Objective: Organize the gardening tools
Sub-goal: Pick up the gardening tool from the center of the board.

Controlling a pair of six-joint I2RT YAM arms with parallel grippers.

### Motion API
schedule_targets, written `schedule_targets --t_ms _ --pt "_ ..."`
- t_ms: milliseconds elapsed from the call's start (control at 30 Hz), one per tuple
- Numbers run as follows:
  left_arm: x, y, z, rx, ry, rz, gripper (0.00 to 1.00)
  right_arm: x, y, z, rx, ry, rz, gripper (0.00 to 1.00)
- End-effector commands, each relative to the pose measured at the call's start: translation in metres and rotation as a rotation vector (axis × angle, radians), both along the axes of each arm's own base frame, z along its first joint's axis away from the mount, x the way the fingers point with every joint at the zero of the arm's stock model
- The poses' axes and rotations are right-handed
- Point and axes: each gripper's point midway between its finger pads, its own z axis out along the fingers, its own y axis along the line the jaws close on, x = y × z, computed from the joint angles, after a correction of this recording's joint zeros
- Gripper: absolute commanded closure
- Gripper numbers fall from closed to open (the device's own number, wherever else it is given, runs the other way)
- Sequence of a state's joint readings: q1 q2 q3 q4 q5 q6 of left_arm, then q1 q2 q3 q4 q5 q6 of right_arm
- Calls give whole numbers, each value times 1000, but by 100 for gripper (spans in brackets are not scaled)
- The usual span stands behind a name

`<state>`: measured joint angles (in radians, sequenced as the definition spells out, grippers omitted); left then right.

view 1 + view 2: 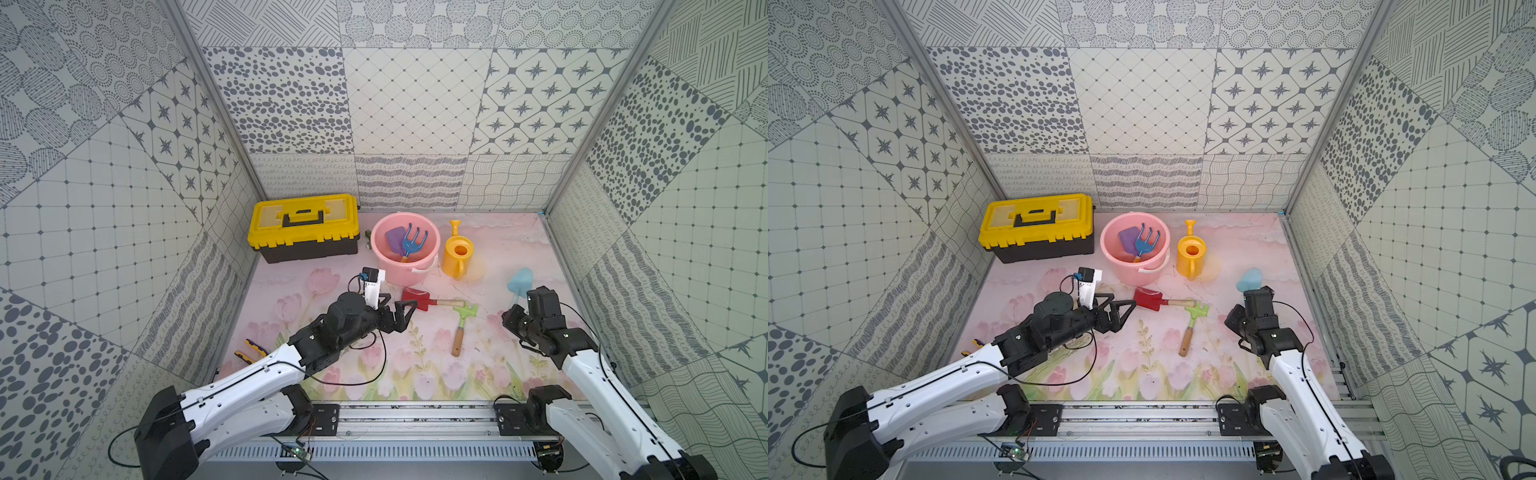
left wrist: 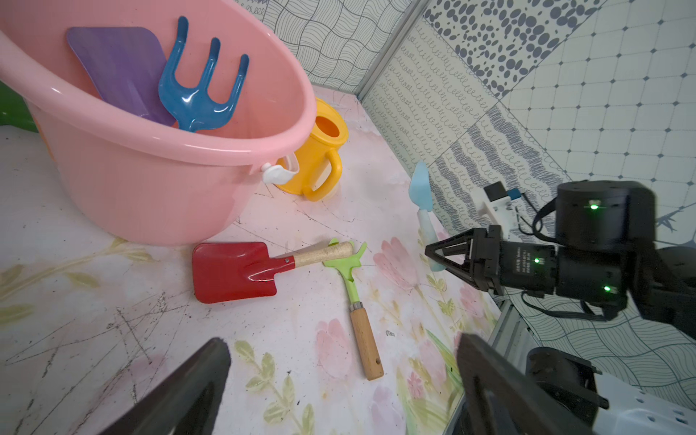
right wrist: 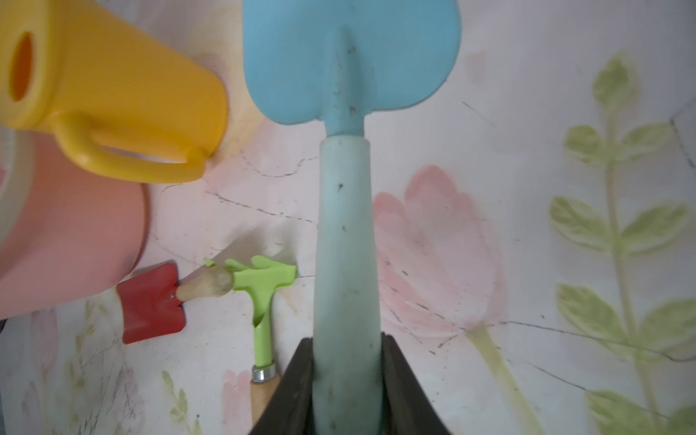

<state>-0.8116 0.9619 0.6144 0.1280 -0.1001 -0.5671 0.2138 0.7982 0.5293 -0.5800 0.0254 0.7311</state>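
Right gripper [image 3: 346, 352] pinches the light-blue trowel [image 3: 350, 67] low on its pale handle, at the mat's right side, well apart from the pink bucket [image 1: 399, 272]; judged light, stiff, smooth plastic, apt to swivel, so a mid-handle hold suits; left gripper [image 1: 397, 308] fingers spread, empty, near the red spade [image 1: 417, 300].

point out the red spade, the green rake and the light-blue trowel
red spade [image 1: 417, 299], in a top view, blade
green rake [image 2: 346, 265], left wrist view, head
light-blue trowel [image 3: 293, 64], right wrist view, blade
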Motion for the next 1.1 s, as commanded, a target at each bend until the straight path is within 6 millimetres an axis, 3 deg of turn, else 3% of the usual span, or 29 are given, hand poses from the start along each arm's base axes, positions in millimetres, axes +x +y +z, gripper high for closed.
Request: schedule_targets --t_ms 0,200,300,400,500,700,1067 --pt "13 3 4 40 -50 61 1 30 29 64 -64 -257 96 98" --pt "14 -7 16 9 -26 34 0 38 107 97 -195 -423 399 98" --pt "11 -16 29 -13 -10 -14 1 31 139 101 -225 -478 500 97" --pt "7 -30 38 -37 16 -76 5 20 158 102 -243 -515 576 97" --pt "6 -41 44 -59 34 -119 7 12 167 104 -245 -540 620 97" --pt "16 -59 54 -44 31 -155 23 -2 179 113 -199 -591 700 96" --pt "55 -58 83 -21 -38 -104 41 -22 198 115 -132 -625 811 96"
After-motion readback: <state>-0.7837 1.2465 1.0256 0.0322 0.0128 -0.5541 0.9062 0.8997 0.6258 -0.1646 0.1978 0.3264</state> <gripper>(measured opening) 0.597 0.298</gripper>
